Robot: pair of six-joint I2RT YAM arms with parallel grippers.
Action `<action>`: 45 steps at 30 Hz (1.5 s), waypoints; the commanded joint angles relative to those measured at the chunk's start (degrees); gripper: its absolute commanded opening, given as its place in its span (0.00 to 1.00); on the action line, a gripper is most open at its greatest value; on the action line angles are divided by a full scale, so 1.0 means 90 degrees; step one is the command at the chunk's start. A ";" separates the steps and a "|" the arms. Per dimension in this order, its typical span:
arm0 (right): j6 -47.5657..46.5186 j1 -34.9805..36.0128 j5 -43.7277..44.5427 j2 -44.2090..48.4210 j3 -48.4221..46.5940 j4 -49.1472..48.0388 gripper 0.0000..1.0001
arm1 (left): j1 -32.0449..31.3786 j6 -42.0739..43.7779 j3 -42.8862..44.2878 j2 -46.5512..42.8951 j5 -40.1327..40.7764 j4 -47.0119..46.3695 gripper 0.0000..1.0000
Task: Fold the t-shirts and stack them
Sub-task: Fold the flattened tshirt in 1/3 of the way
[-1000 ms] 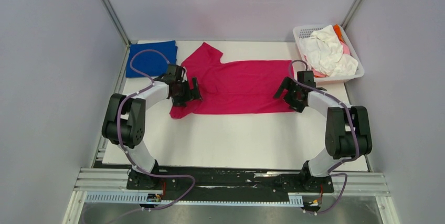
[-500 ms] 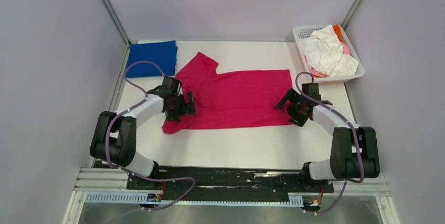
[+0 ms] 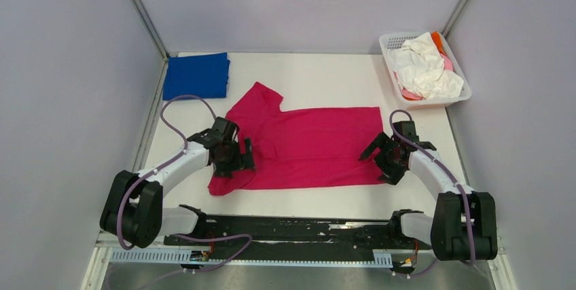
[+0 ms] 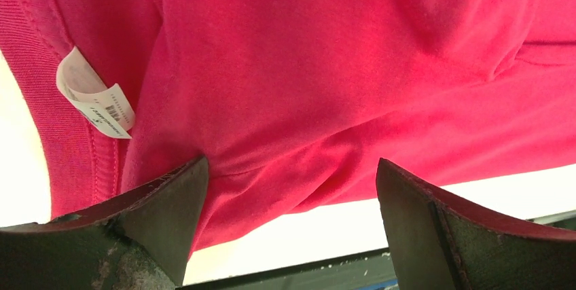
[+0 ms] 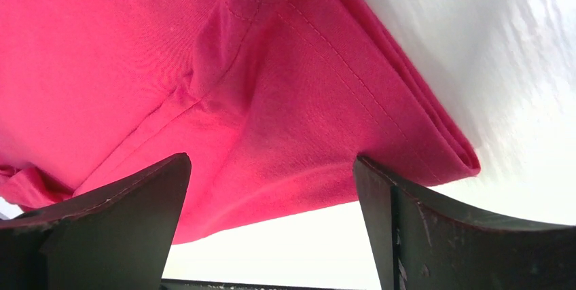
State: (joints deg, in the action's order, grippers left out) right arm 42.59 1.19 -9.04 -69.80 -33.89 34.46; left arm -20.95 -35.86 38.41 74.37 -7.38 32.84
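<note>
A magenta-red t-shirt (image 3: 306,144) lies spread across the white table, neck end to the left. My left gripper (image 3: 234,157) is open, its jaws wide apart over the neck end. In the left wrist view (image 4: 291,168) cloth (image 4: 326,66) fills the gap between the fingers, with the white neck label (image 4: 95,100) at the left. My right gripper (image 3: 380,157) is open at the hem end. In the right wrist view (image 5: 272,161) the folded hem (image 5: 204,45) lies between the fingers. A folded royal-blue t-shirt (image 3: 197,76) lies at the back left.
A white lattice basket (image 3: 435,103) stands at the back right, holding crumpled white shirts (image 3: 424,66) with pink and orange cloth beneath. Grey walls stand close on both sides. The black base rail (image 3: 299,225) runs along the near edge.
Both arms have drawn back toward the near edge. The magenta-red shirt has slid with them, away from the blue shirt and the basket.
</note>
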 commanded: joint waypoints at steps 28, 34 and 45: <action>0.0051 -0.0075 0.1736 0.0247 -0.0010 0.0725 1.00 | -0.0055 -0.0246 0.0202 0.0042 0.1745 0.0486 1.00; -0.0599 -0.0074 0.0734 0.1163 -0.0234 0.0432 1.00 | -0.0104 -0.0334 0.0364 -0.0750 0.0666 0.0648 1.00; -0.0937 -0.0074 0.0638 0.1669 -0.1218 -0.0478 1.00 | -0.0109 0.0429 0.2992 0.0389 0.0921 0.0326 1.00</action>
State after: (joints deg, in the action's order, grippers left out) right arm 35.64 0.67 -3.49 -52.88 -41.19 37.12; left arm -22.04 -36.03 54.13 67.68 -1.67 39.70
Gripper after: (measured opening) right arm 0.998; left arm 0.997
